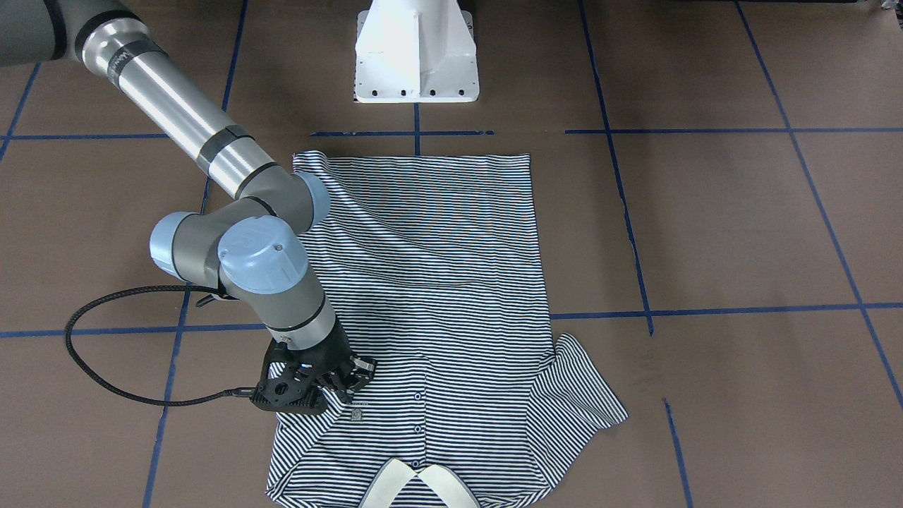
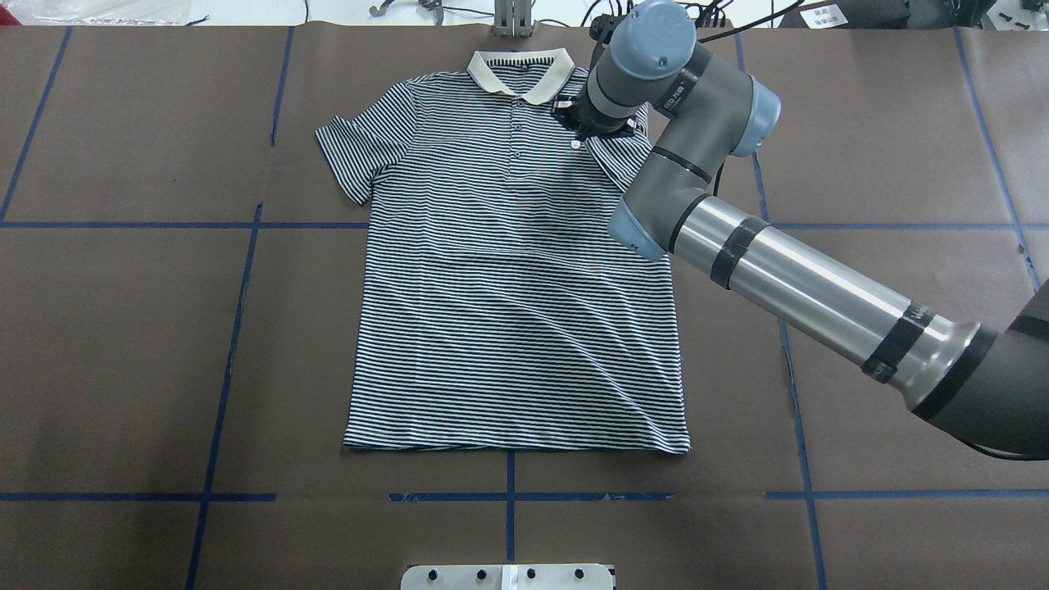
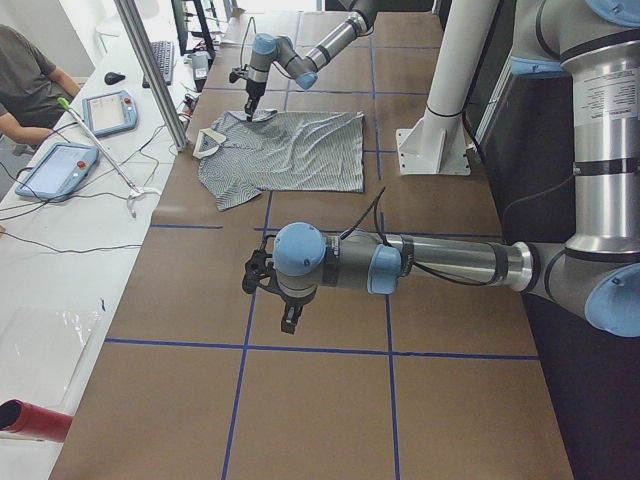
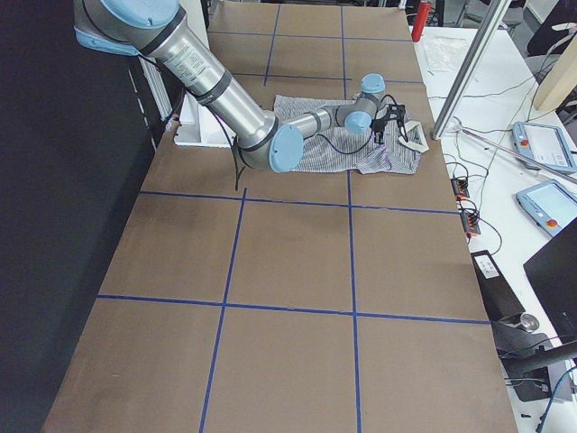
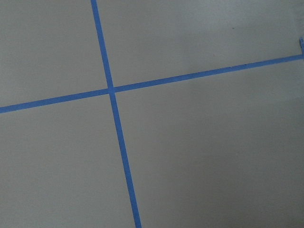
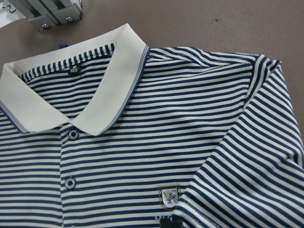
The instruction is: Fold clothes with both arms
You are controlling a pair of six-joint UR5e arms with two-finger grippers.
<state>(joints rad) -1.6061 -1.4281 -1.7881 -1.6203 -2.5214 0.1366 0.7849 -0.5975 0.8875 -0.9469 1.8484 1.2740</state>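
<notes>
The striped polo shirt (image 2: 508,287) lies flat on the brown table, its cream collar (image 2: 519,72) at the far edge from the robot. The sleeve on the robot's right is folded in over the chest (image 6: 247,161), beside the small logo (image 6: 169,195). My right gripper (image 2: 583,131) is down on that folded sleeve's hem; it also shows in the front-facing view (image 1: 342,389). In the right wrist view one black tip (image 6: 172,223) shows at the hem, and the gripper looks shut on the sleeve. The other sleeve (image 2: 352,152) lies spread out. My left gripper (image 3: 258,278) hovers over bare table, away from the shirt; I cannot tell whether it is open or shut.
The white pedestal base (image 1: 416,56) stands at the robot's side of the table. Blue tape lines (image 5: 114,90) grid the brown surface. An aluminium post (image 3: 150,70) and a side bench with tablets (image 3: 50,165) lie beyond the collar end, where a person (image 3: 25,70) sits.
</notes>
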